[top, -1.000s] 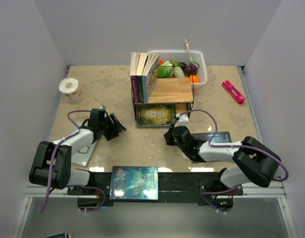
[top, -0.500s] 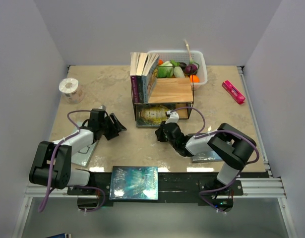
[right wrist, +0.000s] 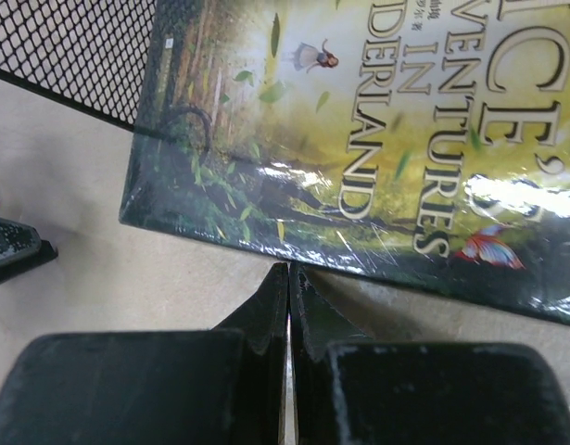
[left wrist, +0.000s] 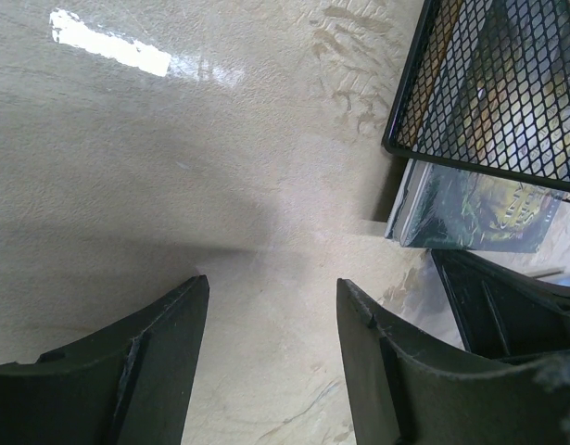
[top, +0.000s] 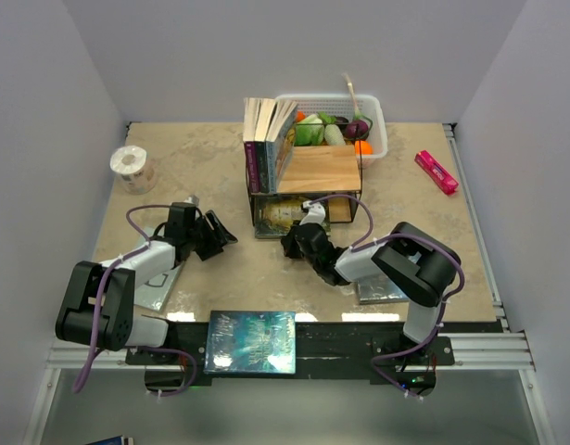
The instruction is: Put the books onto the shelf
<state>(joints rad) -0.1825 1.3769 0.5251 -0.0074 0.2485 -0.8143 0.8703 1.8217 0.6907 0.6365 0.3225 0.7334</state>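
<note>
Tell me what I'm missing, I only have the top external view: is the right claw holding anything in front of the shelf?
Observer: No. The right wrist view shows the right claw shut and empty, its tips at the near edge of the green-gold book.
Operator: Is that book inside the shelf yet?
Observer: Only partly. It lies flat, with its far corner under the black mesh of the shelf and its near part sticking out.
Operator: And the left claw?
Observer: The left wrist view shows the left claw open, with only bare table between its fingers.
</note>
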